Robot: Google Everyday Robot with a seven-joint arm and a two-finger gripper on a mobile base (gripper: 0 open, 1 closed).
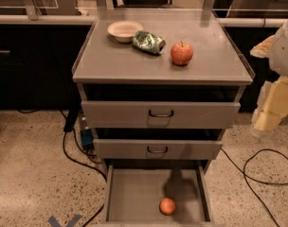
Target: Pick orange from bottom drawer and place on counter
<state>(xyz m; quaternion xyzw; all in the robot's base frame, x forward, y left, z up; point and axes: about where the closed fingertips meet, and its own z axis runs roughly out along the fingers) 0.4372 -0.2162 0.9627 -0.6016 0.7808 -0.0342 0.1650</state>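
The orange (pixel 167 205) lies on the grey floor of the open bottom drawer (pixel 130 197), near its front and right of centre. The counter (pixel 120 60) is the grey top of the cabinet. It carries a red apple (pixel 182 53), a crushed green can (pixel 148 42) and a white bowl (pixel 124 30). My gripper (pixel 271 109) shows as a cream-coloured part at the right edge, beside the cabinet at the height of the upper drawers. It is far above and to the right of the orange and holds nothing that I can see.
The two upper drawers (pixel 160 114) (pixel 157 150) with dark wire handles stand slightly pulled out above the bottom one. Black cables (pixel 262 167) lie on the speckled floor right and left of the cabinet. Dark benches stand behind.
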